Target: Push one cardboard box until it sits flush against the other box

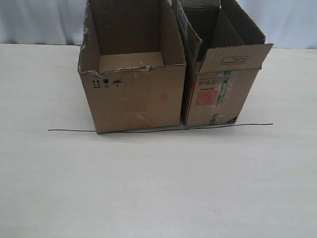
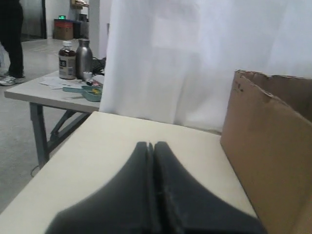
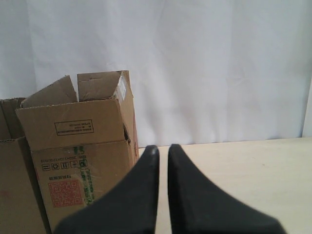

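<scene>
The cardboard box (image 1: 133, 94), wide with a ragged torn rim and black symbols, stands open-topped on the pale table. The other box (image 1: 220, 94), narrower with a red label and green tape, stands right beside it; their upper walls meet and a thin dark slit shows low between them. Neither gripper appears in the exterior view. My left gripper (image 2: 151, 145) is shut and empty, with the cardboard box's side wall (image 2: 268, 161) close beside it. My right gripper (image 3: 163, 147) is shut but for a thin slit, empty, next to the other box (image 3: 83, 161).
A thin black line (image 1: 158, 130) runs across the table (image 1: 158, 188) along the boxes' front edges. A white curtain (image 1: 39, 20) hangs behind. In the left wrist view a side table (image 2: 44, 92) with bottles (image 2: 68, 61) stands off the table's far end.
</scene>
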Action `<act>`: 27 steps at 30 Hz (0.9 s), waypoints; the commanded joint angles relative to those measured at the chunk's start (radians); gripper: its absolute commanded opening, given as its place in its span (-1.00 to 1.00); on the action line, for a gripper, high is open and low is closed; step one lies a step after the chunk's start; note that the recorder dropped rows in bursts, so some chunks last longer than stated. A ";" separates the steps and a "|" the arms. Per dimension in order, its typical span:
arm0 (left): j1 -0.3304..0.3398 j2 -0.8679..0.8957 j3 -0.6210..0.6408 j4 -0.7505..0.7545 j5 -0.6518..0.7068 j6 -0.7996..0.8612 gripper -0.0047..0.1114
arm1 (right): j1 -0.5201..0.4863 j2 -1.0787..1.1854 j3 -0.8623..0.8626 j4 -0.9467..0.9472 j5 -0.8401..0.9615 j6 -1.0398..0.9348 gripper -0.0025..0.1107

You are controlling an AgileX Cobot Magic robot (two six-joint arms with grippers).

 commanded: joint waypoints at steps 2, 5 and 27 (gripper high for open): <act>0.002 -0.002 0.003 0.506 -0.138 -0.575 -0.92 | 0.002 -0.002 0.003 -0.008 -0.009 -0.002 -0.87; 0.002 -0.002 0.003 0.517 -0.138 -0.583 -0.92 | 0.002 -0.002 0.003 -0.008 -0.009 -0.002 -0.87; -0.318 -0.002 0.003 0.508 -0.106 -0.383 -0.92 | 0.002 -0.002 0.003 -0.008 -0.009 -0.002 -0.87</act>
